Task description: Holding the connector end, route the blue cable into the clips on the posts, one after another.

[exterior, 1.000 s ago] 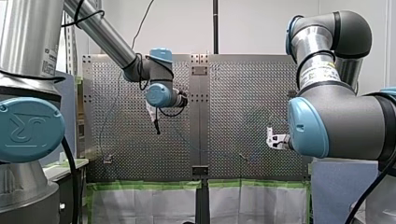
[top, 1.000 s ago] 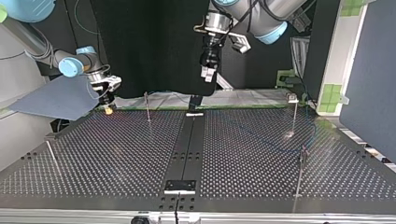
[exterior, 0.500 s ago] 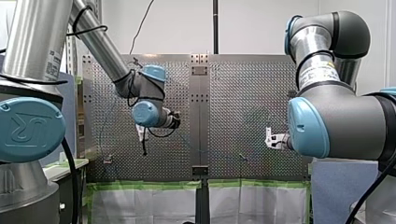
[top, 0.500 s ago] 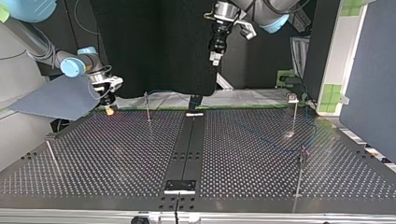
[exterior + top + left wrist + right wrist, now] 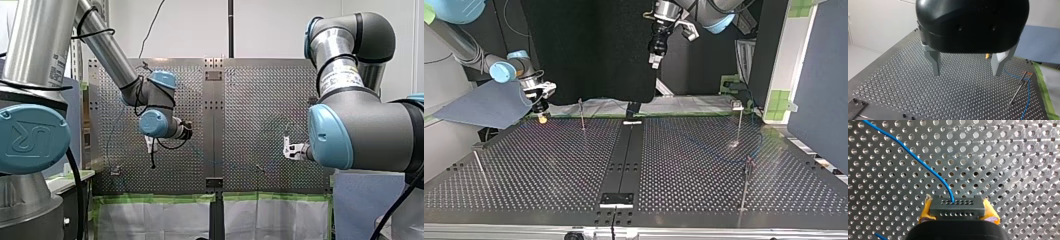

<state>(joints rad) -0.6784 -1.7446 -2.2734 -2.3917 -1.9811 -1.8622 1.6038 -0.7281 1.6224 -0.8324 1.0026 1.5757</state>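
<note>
In the right wrist view my right gripper is shut on the black connector, with yellow pads on both its sides. The blue cable leaves the connector's face and runs away over the perforated table. In the top view this gripper hangs low over the table's far left edge, near a thin post. My left gripper is open and holds nothing, and it hangs high above the table. Beside it stand a clip post and a stretch of cable.
More thin posts stand at the top view's right, near right and near left. A dark rail runs down the table's middle. A blue-grey sheet lies behind my right gripper. Green tape lines the far edge.
My left arm has swung toward the front view's left and dropped a little there; in the top view its gripper has risen. My right gripper has barely shifted and keeps hold of the connector.
</note>
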